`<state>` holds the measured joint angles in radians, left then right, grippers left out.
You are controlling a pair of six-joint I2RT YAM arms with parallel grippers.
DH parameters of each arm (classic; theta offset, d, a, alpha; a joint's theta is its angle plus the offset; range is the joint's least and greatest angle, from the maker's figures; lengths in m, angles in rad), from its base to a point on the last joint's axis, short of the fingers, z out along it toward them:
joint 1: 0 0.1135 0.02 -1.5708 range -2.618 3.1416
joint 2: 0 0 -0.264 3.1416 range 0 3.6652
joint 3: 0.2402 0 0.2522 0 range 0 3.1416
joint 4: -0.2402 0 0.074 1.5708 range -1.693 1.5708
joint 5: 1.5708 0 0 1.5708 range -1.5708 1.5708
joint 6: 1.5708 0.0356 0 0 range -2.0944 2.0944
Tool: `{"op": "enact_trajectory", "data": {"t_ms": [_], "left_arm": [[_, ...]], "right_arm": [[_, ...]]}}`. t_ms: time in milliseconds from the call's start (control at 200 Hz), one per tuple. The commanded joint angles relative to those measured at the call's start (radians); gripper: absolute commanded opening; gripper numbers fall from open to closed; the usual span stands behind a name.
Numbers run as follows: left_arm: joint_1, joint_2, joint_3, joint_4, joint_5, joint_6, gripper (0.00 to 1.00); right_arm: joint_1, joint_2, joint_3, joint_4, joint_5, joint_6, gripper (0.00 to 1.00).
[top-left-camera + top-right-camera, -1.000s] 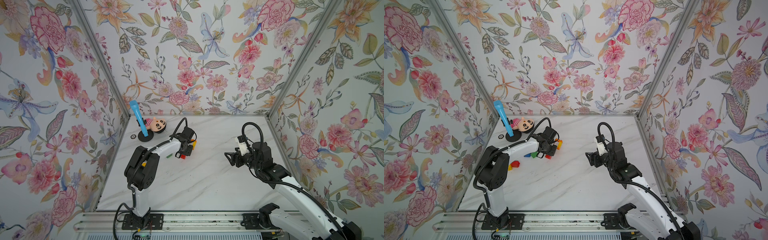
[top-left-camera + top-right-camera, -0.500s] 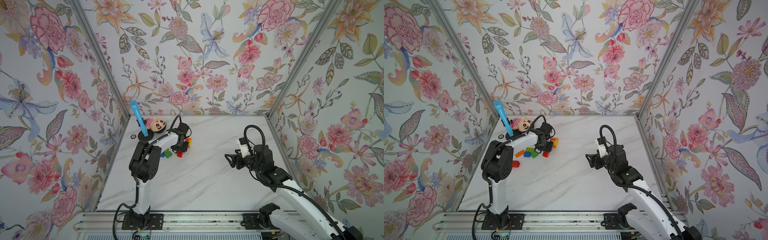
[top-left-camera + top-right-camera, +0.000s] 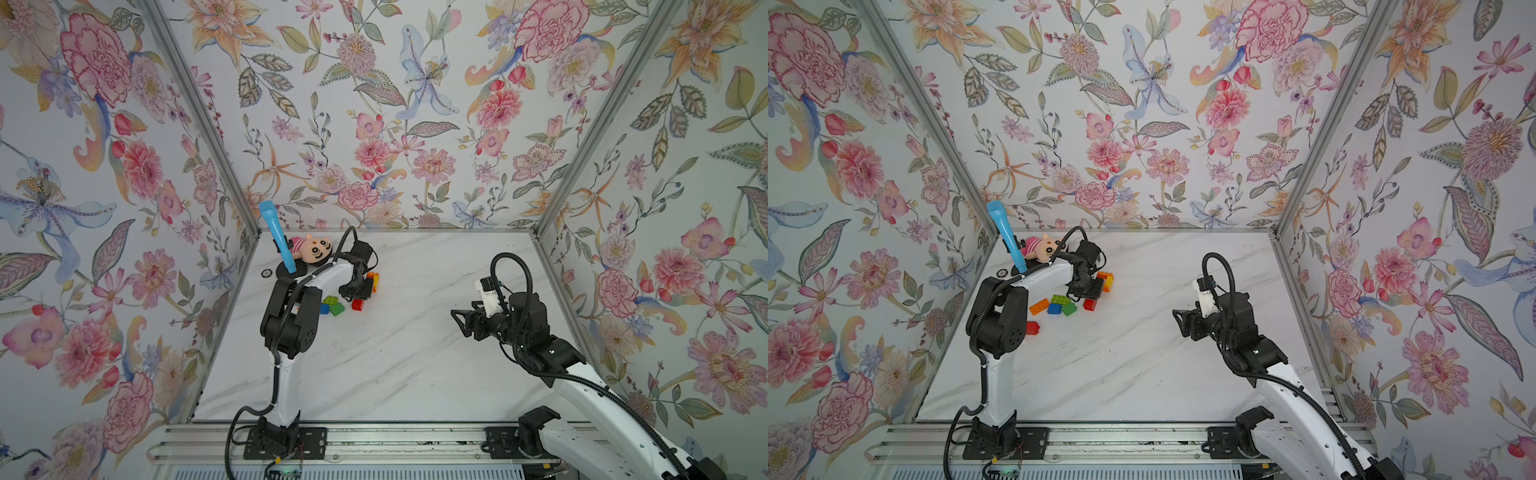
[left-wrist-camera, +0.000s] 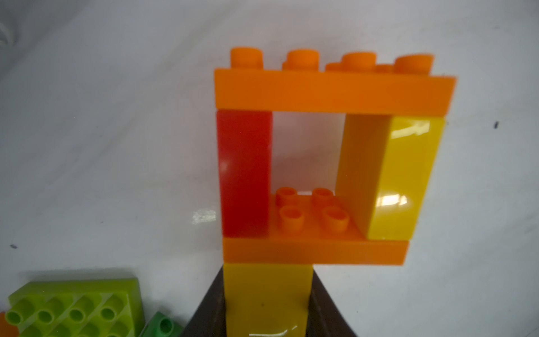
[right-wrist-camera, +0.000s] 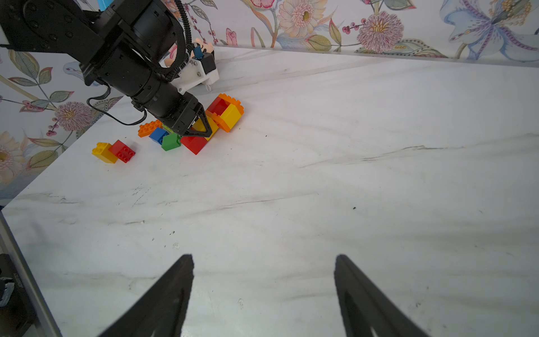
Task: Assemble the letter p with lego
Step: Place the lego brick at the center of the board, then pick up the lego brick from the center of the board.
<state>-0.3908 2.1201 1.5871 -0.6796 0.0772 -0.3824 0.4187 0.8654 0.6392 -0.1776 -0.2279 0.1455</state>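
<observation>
Right, big picture first: white marble counter (image 3: 395,374), floral walls all round, all the action packed into the far-left corner. Left arm (image 3: 286,320) is folded over that corner. Right arm (image 3: 528,328) sits well apart across the counter, its right tool (image 5: 262,259) spread wide w/ nothing btwn the fingers. Plush doll (image 3: 313,249) lies by the back wall, just behind the work.

Now the star: the P build (image 5: 230,116), and it reads as a P already. Top orange plate (image 4: 332,93), red brick (image 4: 245,175) and yellow brick (image 4: 402,181) as the loop's sides, lower orange plate (image 4: 315,252) closing it, yellow then red stem bricks (image 4: 267,291) below.

Left tool (image 5: 201,127) is pinching that yellow stem brick, one finger each side. Key geometry: the build's long axis runs straight through the left tool, yellow stem brick in the grip, loop at the far end. Loop end looks down on the counter in the right wrist view, can't be sure.

Loose bricks (image 3: 1069,308), orange, blue, greens, red, sit just beside that tool. Stem's already two bricks, so if a lengthening piece comes next, the left arm's far nearer.
</observation>
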Motion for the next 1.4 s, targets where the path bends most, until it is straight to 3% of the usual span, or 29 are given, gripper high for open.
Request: {"op": "enact_trajectory", "data": {"t_ms": [0,250,365,480,510,741,906,1041,1186,1391], "left_arm": [[0.015,0.037,0.013,-0.024,0.019,-0.006,0.4],[0.016,0.017,0.012,-0.013,0.037,-0.02,0.49],[0.015,-0.016,0.024,-0.033,0.049,-0.023,0.58],[0.016,-0.097,-0.028,0.003,0.053,-0.035,0.69],[0.015,-0.125,-0.044,0.012,0.05,-0.036,0.7],[0.02,-0.442,-0.273,0.121,-0.073,-0.084,0.92],[0.099,-0.594,-0.416,0.091,-0.183,-0.087,0.92],[0.191,-0.633,-0.518,0.093,-0.199,-0.062,0.9],[0.273,-0.606,-0.581,0.155,-0.187,-0.042,0.88],[0.303,-0.455,-0.55,0.202,-0.217,-0.026,0.81]], "right_arm": [[-0.009,-0.019,-0.016,0.028,-0.008,0.02,0.78],[-0.015,-0.024,-0.021,0.029,-0.006,0.027,0.78],[-0.028,-0.029,-0.03,0.037,0.007,0.043,0.82],[-0.039,-0.033,-0.043,0.063,0.029,0.083,0.89],[-0.042,-0.033,-0.044,0.07,0.036,0.095,1.0],[-0.078,0.021,-0.029,0.095,0.016,0.211,1.0],[-0.12,0.09,-0.008,0.11,-0.102,0.254,1.0],[-0.12,0.104,-0.008,0.09,-0.055,0.245,1.0],[-0.105,0.127,0.001,0.069,-0.042,0.232,1.0],[-0.058,0.132,0.015,0.038,0.004,0.201,1.0]]}}
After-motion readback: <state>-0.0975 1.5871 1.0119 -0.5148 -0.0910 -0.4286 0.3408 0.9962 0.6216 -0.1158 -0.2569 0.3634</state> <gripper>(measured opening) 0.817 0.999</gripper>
